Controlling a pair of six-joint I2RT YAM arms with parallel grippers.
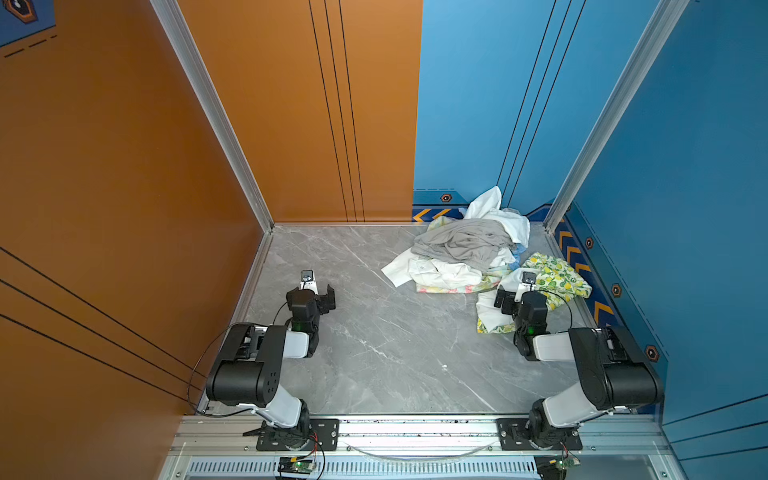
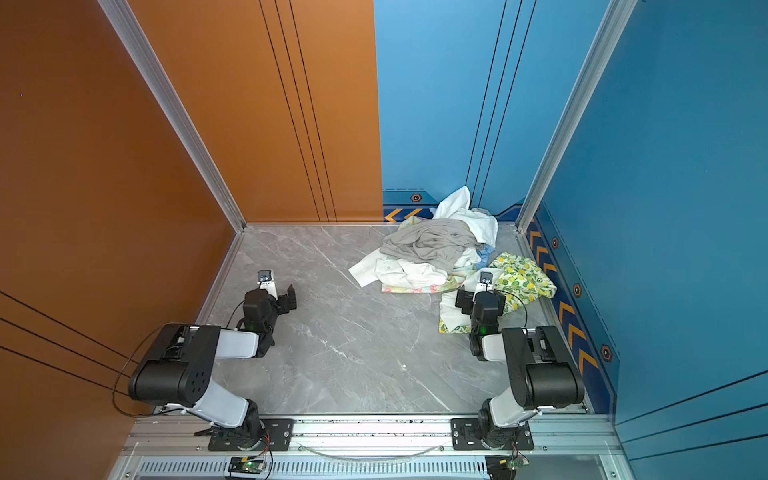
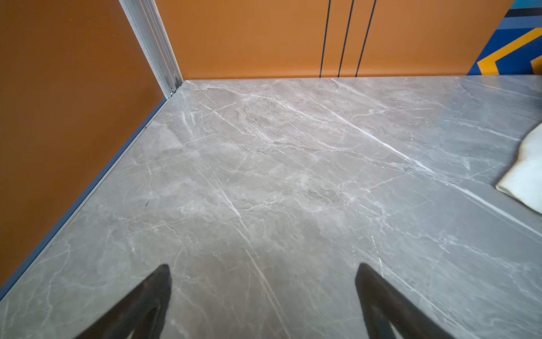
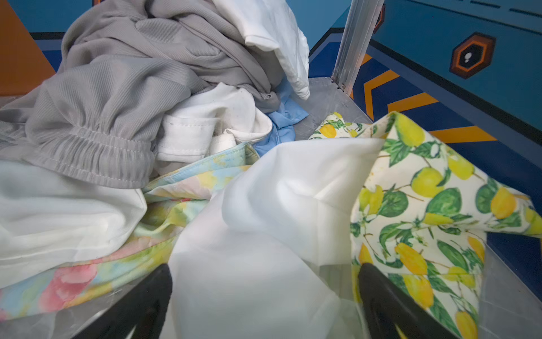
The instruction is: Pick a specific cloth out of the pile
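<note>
Arms folded low, fingers (image 3: pixel 146 296) spread: left gripper (image 3: pixel 264 267) over grey marble counter (image 3: pixel 293 176), right gripper (image 4: pixel 264 267) over lemon-print white cloth (image 4: pixel 425 205); its wrist view alone shows a grey elastic cuff (image 4: pixel 96 152).

no legible text or numbers, only orange chevron arrows (image 4: pixel 410 102) and a hexagon emblem (image 4: pixel 472 55) on the blue wall (image 4: pixel 425 26)

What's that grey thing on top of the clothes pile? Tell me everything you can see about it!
The grey garment is plain grey with no print, made of soft, finely ribbed fabric that looks stretchy. One edge is a gathered elastic band with rows of stitching. It lies crumpled and folded on top of the pile, draped over a white shirt and resting against another white cloth behind it. A bit of light blue fabric peeks out beside it.
</note>
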